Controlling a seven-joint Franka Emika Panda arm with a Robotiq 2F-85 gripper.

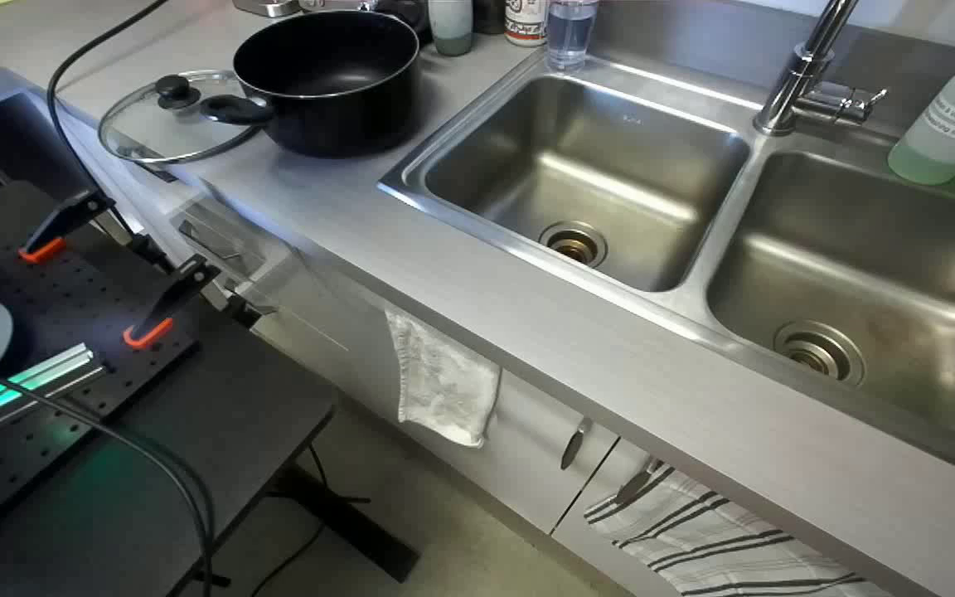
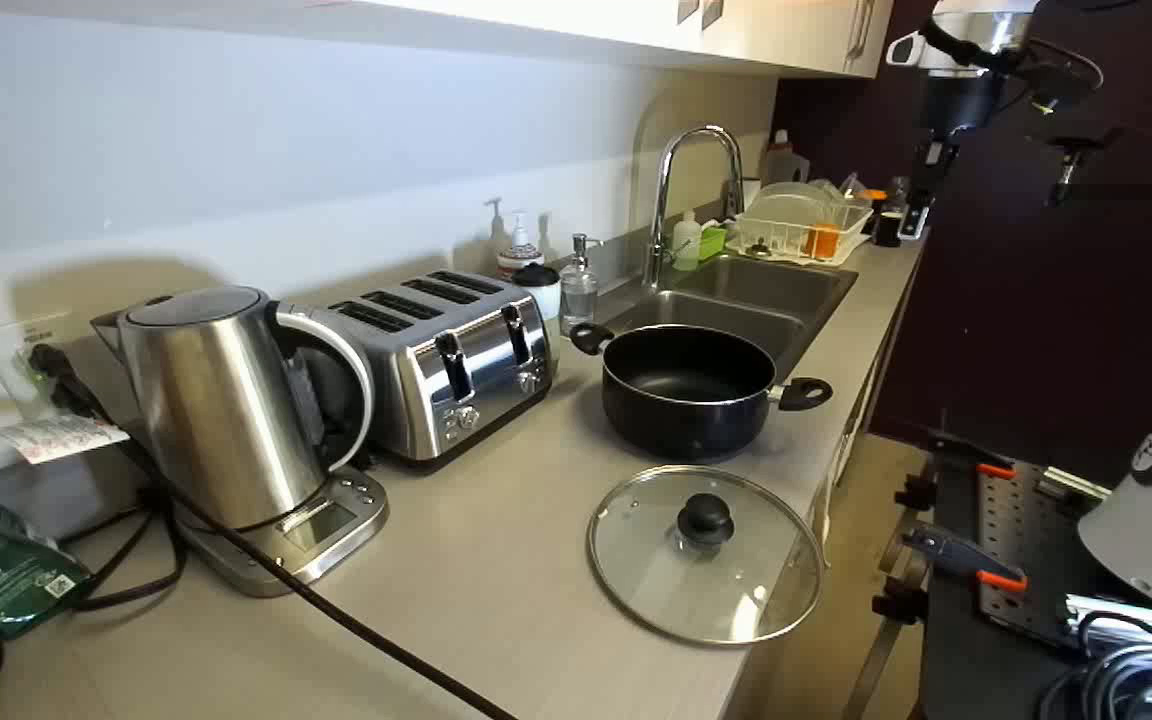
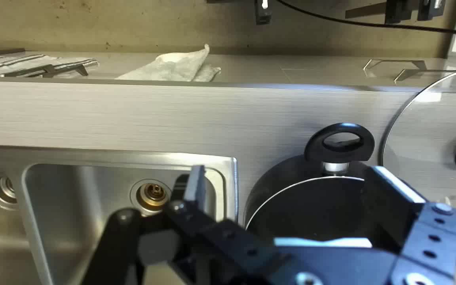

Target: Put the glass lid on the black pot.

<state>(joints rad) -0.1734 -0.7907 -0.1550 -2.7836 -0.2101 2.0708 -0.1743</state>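
The glass lid (image 1: 142, 128) lies flat on the counter beside the pot, its dark knob up. It reaches the counter's front edge in an exterior view (image 2: 706, 590), and part of it shows at the right of the wrist view (image 3: 422, 142). The black pot (image 1: 345, 120) stands upright without a cover; it also shows in an exterior view (image 2: 686, 420) and the wrist view (image 3: 311, 209). My gripper (image 2: 916, 222) is raised high, apart from both things. In the wrist view the gripper (image 3: 295, 186) has its fingers wide apart with nothing between them.
A double sink (image 1: 477, 224) with a faucet (image 1: 784, 91) adjoins the pot. A toaster (image 2: 476, 380), a kettle (image 2: 226, 420) and a black cable (image 2: 356, 620) are on the counter near the lid. A dish rack (image 2: 786, 240) stands beyond the sink. Cabinets (image 2: 786, 40) hang above.
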